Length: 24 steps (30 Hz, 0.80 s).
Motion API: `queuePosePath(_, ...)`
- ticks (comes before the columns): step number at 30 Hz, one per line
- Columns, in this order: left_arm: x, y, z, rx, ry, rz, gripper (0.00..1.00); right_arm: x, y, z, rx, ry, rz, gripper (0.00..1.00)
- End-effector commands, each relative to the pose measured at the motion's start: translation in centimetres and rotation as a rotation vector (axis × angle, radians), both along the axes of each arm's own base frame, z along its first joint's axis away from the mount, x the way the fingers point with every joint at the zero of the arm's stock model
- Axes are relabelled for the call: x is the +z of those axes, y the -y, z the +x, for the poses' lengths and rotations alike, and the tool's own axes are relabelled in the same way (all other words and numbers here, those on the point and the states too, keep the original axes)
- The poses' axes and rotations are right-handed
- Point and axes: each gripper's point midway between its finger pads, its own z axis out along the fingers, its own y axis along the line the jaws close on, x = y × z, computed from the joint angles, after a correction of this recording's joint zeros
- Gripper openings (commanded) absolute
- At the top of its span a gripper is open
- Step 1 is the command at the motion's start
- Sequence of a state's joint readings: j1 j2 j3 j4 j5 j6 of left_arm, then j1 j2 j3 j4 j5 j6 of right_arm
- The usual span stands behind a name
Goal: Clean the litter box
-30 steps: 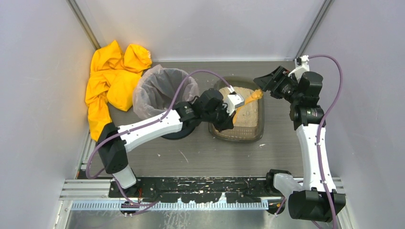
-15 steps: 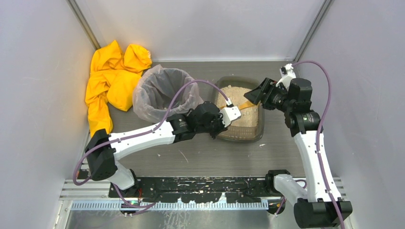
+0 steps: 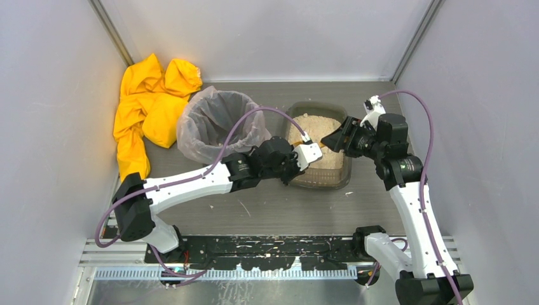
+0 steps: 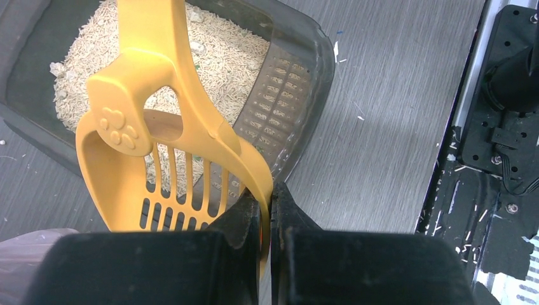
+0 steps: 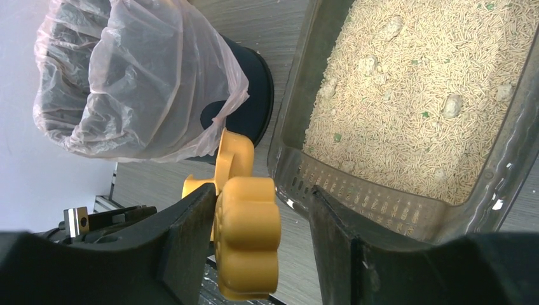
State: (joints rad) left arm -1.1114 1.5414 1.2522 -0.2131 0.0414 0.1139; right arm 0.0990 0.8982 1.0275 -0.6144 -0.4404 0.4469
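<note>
On the walled grey table (image 3: 273, 210), open at six o'clock, one litter box (image 3: 347, 170) was set at two o'clock. One scoop (image 4: 127, 127) was clamped by the left gripper (image 4: 266, 203); the right gripper (image 5: 260, 194) was spread about its handle.

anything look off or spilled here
A few litter bits lie on the table outside the litter box, with more along the black base rail. A crumpled yellow cloth sits in the back left corner. Nothing looks damaged.

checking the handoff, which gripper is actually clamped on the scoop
The left gripper: its jaws are shut on the rim of the orange scoop. The right gripper only straddles the handle end, jaws apart.
</note>
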Motion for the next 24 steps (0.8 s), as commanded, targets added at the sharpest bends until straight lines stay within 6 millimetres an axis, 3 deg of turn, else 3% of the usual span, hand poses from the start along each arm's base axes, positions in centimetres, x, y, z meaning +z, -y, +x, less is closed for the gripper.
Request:
queuePosePath(1, 3.3, 1.1, 0.0, -0.019, 0.061, -0.097, 0.00, 1.2, 0.0, 0.5, -0.005, 0.064, -0.007, 0.58)
queuePosePath(7, 2.4, 1.2, -0.1, -0.015, 0.066, -0.077, 0.00, 1.1, -0.2, 0.8, 0.000, 0.057, 0.002, 0.17)
queuePosePath(11, 2.4, 1.4, -0.3, -0.021, 0.062, -0.079, 0.00, 0.8, 0.0, 0.6, -0.003, 0.054, -0.005, 0.01)
queuePosePath(24, 1.6, 2.2, -1.4, -0.030, 0.050, -0.066, 0.00, 0.4, 0.3, 1.0, -0.026, 0.066, -0.015, 0.01)
